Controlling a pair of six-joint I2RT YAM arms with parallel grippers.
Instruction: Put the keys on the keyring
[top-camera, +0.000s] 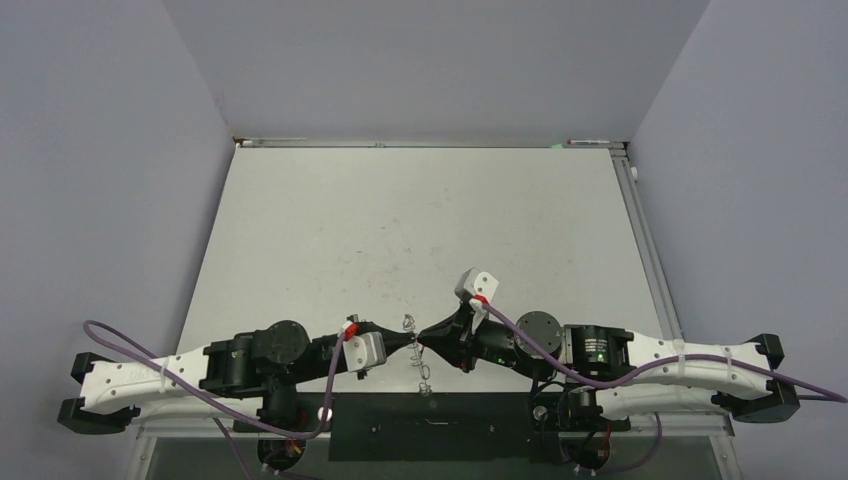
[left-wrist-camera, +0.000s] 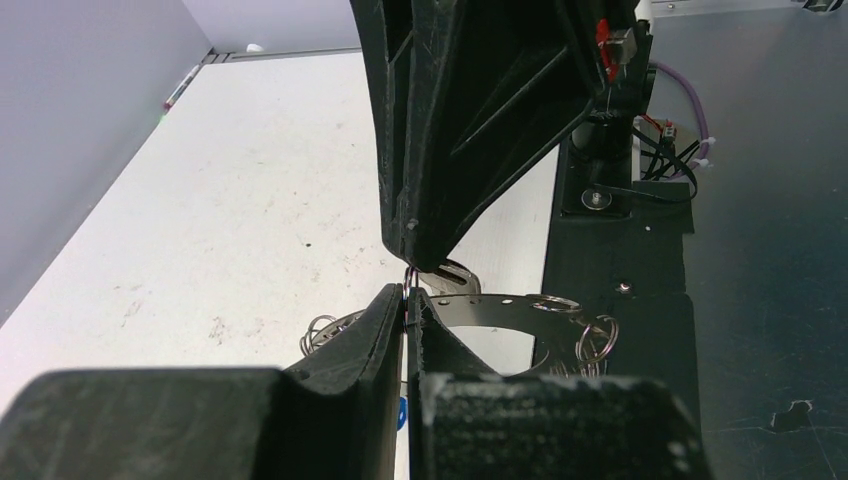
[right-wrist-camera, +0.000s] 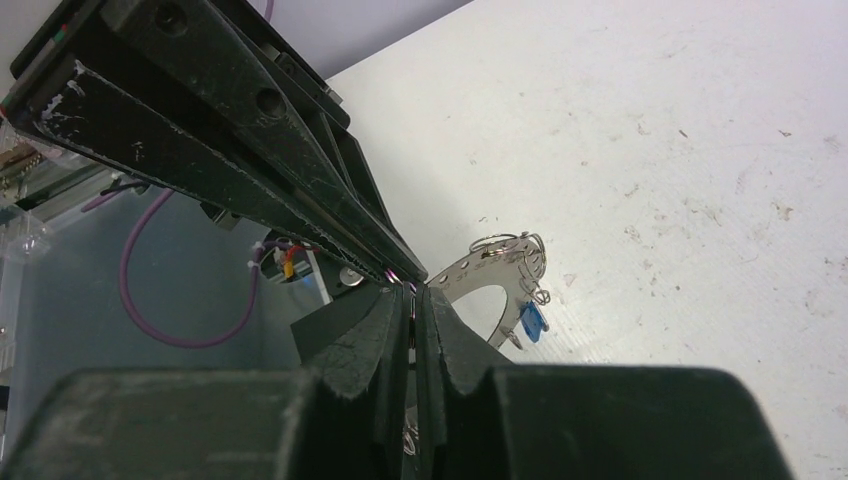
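1. Left hand (left-wrist-camera: 408, 302): fingers pressed together, pinching a thin wire loop (left-wrist-camera: 408, 278) that sticks up from between the tips
2. Right hand (right-wrist-camera: 415, 298): fingers pressed together, tip to tip against the left hand at that same loop; I cannot tell whether the wire sits between its fingers
3. Keyring (left-wrist-camera: 500, 303): flat grey metal ring with a wide hole, held off the surface just behind the two meeting hands; in my top view it shows edge-on between them
4. Rim loops (left-wrist-camera: 597, 338): small silver wire rings fringing the keyring's rim, several in sight on both sides of it
5. Blue key (right-wrist-camera: 531, 321): small blue tag hanging just under the keyring's rim, next to a cluster of the small loops; I cannot make out the link
6. Dark key: I cannot pick it out in any view
7. Surface (top-camera: 420, 220): pale, speckled with small marks; both hands meet over its near edge
8. Black plate (top-camera: 430, 425): lies at the near edge between the arm bases, below the keyring
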